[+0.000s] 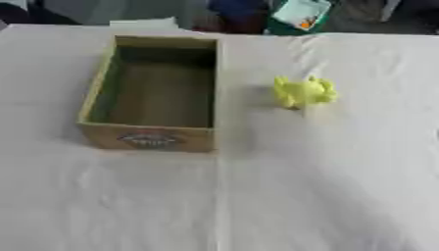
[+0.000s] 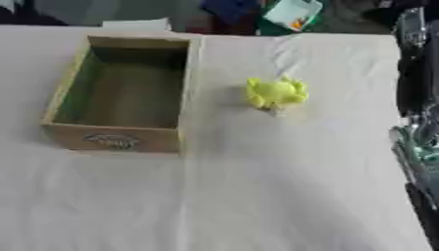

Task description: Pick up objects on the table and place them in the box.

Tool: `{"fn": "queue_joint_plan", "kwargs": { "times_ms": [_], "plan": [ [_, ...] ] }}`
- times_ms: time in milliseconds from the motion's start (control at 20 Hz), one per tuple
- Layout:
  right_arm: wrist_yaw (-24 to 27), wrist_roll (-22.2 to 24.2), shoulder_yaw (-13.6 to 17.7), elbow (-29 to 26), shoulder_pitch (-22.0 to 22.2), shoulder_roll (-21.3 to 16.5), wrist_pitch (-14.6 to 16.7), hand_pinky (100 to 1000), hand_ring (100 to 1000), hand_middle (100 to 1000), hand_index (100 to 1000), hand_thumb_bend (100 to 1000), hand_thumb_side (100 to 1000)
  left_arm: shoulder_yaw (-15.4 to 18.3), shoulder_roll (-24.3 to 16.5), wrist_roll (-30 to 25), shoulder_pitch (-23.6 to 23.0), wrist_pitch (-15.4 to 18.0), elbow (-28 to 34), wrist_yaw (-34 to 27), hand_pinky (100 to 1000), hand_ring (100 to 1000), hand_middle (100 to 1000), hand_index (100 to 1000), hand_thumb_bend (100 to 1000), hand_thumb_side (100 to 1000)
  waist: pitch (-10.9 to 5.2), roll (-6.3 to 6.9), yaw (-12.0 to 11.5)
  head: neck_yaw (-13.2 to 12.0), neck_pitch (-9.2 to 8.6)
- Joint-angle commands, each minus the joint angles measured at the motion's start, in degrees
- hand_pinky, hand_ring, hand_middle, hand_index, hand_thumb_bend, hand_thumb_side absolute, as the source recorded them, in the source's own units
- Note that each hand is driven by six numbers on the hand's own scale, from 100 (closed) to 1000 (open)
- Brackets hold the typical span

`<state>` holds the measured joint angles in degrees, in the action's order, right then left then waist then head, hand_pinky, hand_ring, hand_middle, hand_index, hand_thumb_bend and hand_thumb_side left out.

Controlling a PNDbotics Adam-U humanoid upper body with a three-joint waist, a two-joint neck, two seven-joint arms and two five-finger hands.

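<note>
Fingers cannot be made out on either hand; only dark arm parts (image 2: 418,122) show along the right edge. Right of the cardboard box (image 1: 151,137) and apart from it sits a lumpy yellow toy (image 1: 304,91) on the white tablecloth (image 1: 257,196), bare cloth all round it.

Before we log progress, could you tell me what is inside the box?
The box shows only its bare brown floor and greenish walls. Its near wall hides a strip of floor. The yellow toy lies outside, on the cloth.
</note>
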<state>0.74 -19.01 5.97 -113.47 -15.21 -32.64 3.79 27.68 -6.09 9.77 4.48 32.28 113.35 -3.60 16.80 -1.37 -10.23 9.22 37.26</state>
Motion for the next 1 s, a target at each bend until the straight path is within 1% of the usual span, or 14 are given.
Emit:
{"fn": "queue_joint_plan", "kwargs": {
  "times_ms": [50, 150, 350, 550, 900, 1000],
  "plan": [
    [-1.1, 0.8, 0.2, -1.1, -1.3, -3.0, -0.7, 834, 706, 752, 945, 100, 973, 0.4, -1.1, 0.0, 0.3, -0.2, 1.2, 0.3, 505, 561, 557, 768, 100, 643, -0.81, -0.03, -0.1, 0.2, 0.29],
    [-1.7, 1.5, -0.1, -1.1, -2.2, -4.2, -1.3, 835, 713, 757, 942, 100, 984, 0.4, -1.1, 0.0, 0.2, -0.3, 1.2, 0.3, 505, 561, 557, 768, 100, 643, -0.86, -0.08, -0.1, 0.3, 0.71],
    [-4.0, 3.7, -1.3, -1.1, -5.1, -7.8, -3.5, 841, 732, 773, 929, 100, 1000, 0.3, -1.2, -0.2, 0.1, -0.3, 1.2, 0.4, 505, 561, 557, 768, 100, 642, -0.95, -0.17, -0.3, 0.7, 1.10],
    [-7.0, 6.7, -3.9, -1.1, -9.3, -12.7, -6.5, 850, 766, 807, 920, 100, 1000, 0.2, -1.2, -0.4, -0.2, -0.3, 1.2, 0.5, 505, 560, 556, 768, 100, 642, -1.12, -0.24, -0.6, 1.1, 1.17],
    [-12.9, 12.6, -12.3, -0.7, -18.0, -22.2, -12.3, 876, 816, 844, 911, 100, 1000, -0.4, -1.2, -1.1, -0.6, -0.2, 1.2, 0.4, 505, 559, 556, 768, 100, 642, -1.23, -0.23, -1.3, 1.8, 1.80],
    [-14.6, 14.3, -15.1, 0.2, -20.5, -25.0, -13.2, 882, 825, 851, 921, 100, 1000, -0.7, -1.1, -1.3, -0.5, -0.2, 1.2, 0.2, 505, 559, 556, 768, 100, 642, -1.17, -0.23, -1.7, 2.3, 1.82]
  ]
}}
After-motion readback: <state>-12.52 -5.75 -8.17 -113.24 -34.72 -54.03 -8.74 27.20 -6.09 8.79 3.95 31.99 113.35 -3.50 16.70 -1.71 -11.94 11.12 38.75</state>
